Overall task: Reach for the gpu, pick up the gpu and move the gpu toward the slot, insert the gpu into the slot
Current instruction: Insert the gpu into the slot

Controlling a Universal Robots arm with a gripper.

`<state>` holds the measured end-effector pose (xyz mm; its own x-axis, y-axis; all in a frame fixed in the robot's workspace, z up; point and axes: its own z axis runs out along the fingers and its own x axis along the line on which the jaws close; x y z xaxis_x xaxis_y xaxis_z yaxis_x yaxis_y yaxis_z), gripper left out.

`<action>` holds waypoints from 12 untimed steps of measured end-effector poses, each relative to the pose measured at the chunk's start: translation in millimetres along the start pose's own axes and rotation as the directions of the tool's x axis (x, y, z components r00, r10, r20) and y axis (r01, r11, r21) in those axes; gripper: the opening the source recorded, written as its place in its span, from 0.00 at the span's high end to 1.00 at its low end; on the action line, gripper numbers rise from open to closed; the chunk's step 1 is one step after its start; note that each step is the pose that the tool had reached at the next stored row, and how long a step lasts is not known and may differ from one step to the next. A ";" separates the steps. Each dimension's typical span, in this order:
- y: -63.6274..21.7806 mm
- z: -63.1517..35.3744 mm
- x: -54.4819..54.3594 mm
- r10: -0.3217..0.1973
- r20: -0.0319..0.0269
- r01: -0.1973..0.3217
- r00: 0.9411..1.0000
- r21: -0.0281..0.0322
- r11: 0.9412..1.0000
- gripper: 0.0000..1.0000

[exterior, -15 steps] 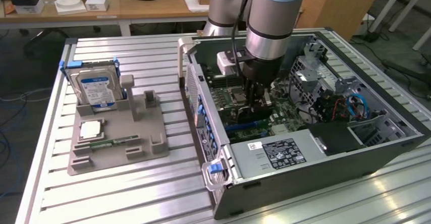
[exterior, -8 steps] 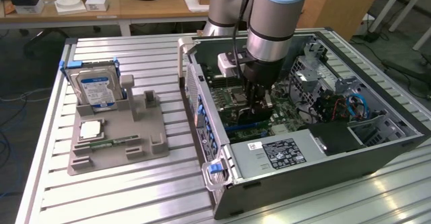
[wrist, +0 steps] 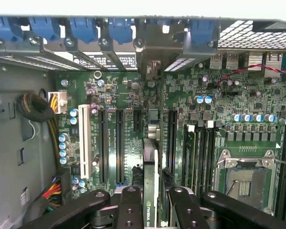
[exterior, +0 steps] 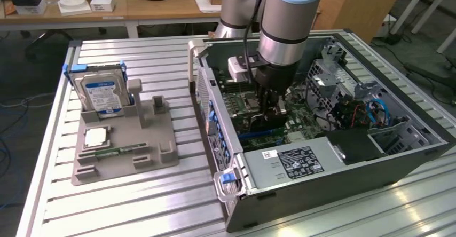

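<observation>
On a slatted metal worktop [exterior: 142,205], inside the open PC case [exterior: 342,167]: end effector [wrist: 151,200] clamped on the gpu [wrist: 150,167], edge-on just above the motherboard [wrist: 133,95] slots. Picked and carried; seemingly not yet seated.

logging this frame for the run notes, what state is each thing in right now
gpu: held on edge by the end effector, over the motherboard slots
end effector: shut on the gpu, inside the case
computer case: side panel off, lying open
cpu socket: empty
hard drive: standing upright in the grey holder
cpu chip: lying flat in the holder
</observation>
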<state>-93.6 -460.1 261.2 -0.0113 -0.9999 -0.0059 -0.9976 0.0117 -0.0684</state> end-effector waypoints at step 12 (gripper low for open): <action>0.4 5.8 0.0 0.000 0.007 0.000 1.000 0.000 1.000 0.74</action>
<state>-93.6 -460.1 255.5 -0.0113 -0.9999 -0.0126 -0.9976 0.0122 -0.0684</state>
